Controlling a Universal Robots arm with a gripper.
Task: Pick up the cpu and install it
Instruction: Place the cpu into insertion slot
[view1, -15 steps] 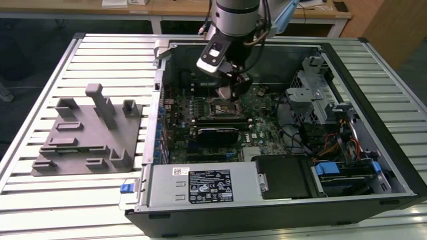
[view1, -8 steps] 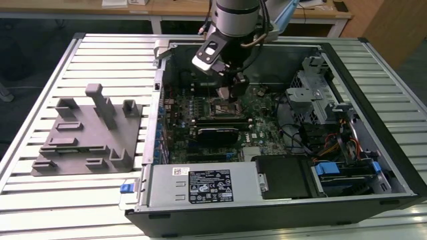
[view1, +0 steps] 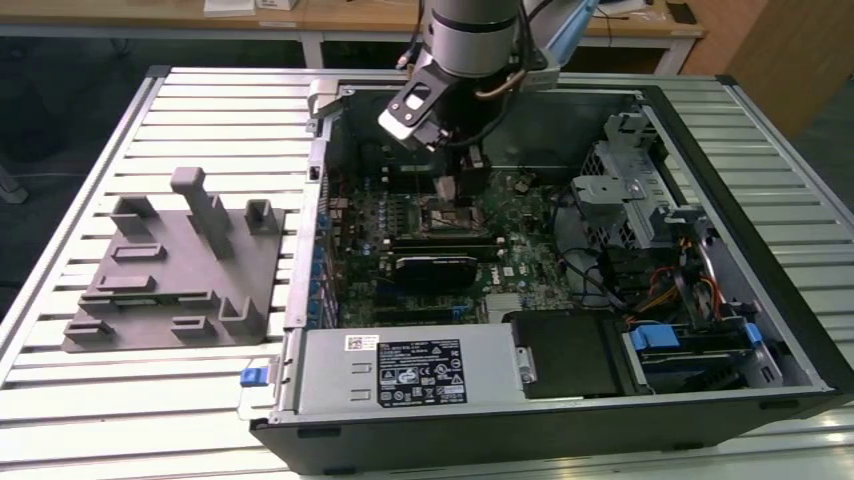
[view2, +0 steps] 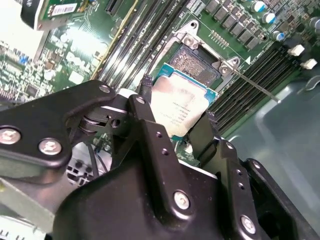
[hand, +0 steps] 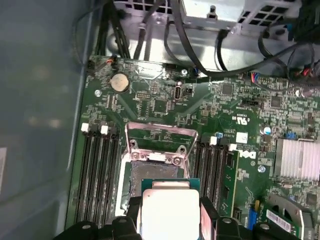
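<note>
The cpu (view2: 180, 107), a flat square chip with a silvery top and a green rim, hangs tilted just above the open socket (view2: 196, 64) on the motherboard. My gripper (view2: 177, 114) is shut on it, one black finger (view2: 145, 95) on each of two opposite edges. In the first wrist view the cpu (hand: 170, 212) sits between the fingers (hand: 134, 212), over the near half of the socket (hand: 152, 172), whose metal load plate (hand: 160, 137) stands raised. In the exterior view my gripper (view1: 461, 172) reaches down into the open computer case, right above the socket (view1: 445, 213).
Memory slots (hand: 97, 175) flank the socket on both sides. Black cables (hand: 200, 55) run along the case wall beyond the board. A drive cage (view1: 641, 200) and a power supply (view1: 400, 370) fill the case edges. A grey block fixture (view1: 174, 265) stands on the slatted table outside the case.
</note>
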